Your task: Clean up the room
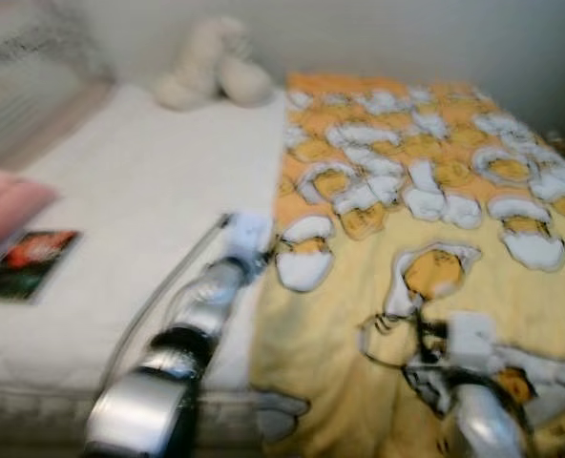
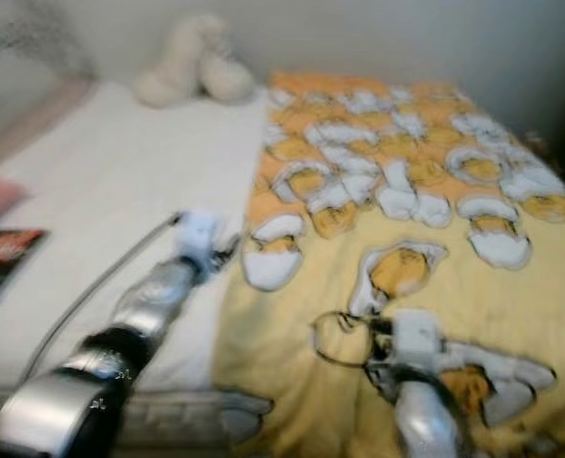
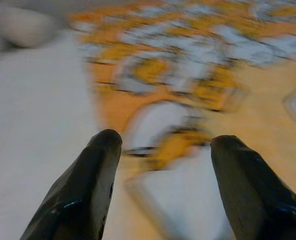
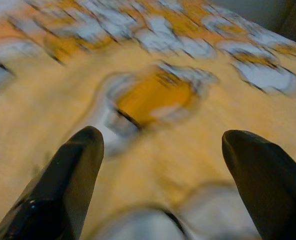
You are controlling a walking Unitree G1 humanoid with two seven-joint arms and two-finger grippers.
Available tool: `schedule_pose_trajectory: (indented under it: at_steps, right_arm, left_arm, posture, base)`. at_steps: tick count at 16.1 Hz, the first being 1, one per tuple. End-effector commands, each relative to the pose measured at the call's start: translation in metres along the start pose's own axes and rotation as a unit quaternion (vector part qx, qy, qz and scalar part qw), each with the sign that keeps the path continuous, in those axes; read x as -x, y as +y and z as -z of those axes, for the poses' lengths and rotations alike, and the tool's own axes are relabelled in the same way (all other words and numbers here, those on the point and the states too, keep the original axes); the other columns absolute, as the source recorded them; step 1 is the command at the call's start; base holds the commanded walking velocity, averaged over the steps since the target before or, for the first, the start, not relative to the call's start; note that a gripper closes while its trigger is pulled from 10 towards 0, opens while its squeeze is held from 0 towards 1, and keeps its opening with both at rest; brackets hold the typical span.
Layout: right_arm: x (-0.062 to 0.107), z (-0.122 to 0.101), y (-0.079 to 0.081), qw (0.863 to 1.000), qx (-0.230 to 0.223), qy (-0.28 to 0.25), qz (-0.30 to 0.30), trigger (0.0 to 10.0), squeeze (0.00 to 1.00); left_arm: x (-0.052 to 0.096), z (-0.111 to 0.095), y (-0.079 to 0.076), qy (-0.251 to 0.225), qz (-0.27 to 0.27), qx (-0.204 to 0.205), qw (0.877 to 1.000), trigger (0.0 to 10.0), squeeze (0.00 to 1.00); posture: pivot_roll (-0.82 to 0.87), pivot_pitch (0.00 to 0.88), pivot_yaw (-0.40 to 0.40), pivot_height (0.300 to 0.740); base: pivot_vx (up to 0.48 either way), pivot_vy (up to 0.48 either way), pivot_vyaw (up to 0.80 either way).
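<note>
Over yellow blanket: left pincer & right pincer wide apart, empty.

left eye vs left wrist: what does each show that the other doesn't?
Left eye alone: the pink pillow, the dark red-printed book on the white mattress, and the right gripper.
Left wrist alone: the left gripper close up, jaws open, holding nothing.
Both: the yellow cartoon-print blanket, the cream plush toy, and mattress.

Soft even indoor light, all 4 views smeared by motion blur, no glare
</note>
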State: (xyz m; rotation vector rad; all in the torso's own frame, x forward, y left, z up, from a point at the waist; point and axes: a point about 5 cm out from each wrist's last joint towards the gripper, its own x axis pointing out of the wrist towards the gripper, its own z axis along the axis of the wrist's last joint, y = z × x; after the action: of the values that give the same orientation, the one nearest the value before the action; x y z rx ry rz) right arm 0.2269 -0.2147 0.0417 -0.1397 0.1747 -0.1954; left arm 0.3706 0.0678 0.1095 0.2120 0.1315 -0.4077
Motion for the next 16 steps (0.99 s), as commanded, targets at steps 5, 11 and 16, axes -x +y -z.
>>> schedule_pose_trajectory:
  at_steps: [5, 11, 16]
  right_arm:
    - [0.047, -0.002, -0.008, 0.999, 0.026, 0.023, -0.03, 10.0, 0.0]
    - [0.113, -0.009, -0.027, 0.993, 0.062, 0.085, -0.052, 10.0, 0.0]
    - [0.122, -0.006, -0.016, 0.985, 0.068, 0.119, -0.107, 10.0, 0.0]
  left_arm:
    - [0.0, 0.007, 0.015, 0.05, -0.093, 0.012, 0.994, 10.0, 0.0]
    - [-0.007, -0.007, -0.003, 0.014, -0.094, 0.078, 0.992, 10.0, 0.0]
    - [0.004, 0.027, -0.026, 0.066, -0.054, -0.112, 0.99, 10.0, 0.0]
  posture:
    - [-0.27, 0.237, -0.063, 0.731]
    - [-0.4, 0.363, -0.16, 0.731]
    - [-0.33, 0.373, -0.196, 0.731]
  base:
    - [0.0, 0.0, -0.24]
    - [0.0, 0.0, 0.0]
    - [0.0, 0.0, 0.0]
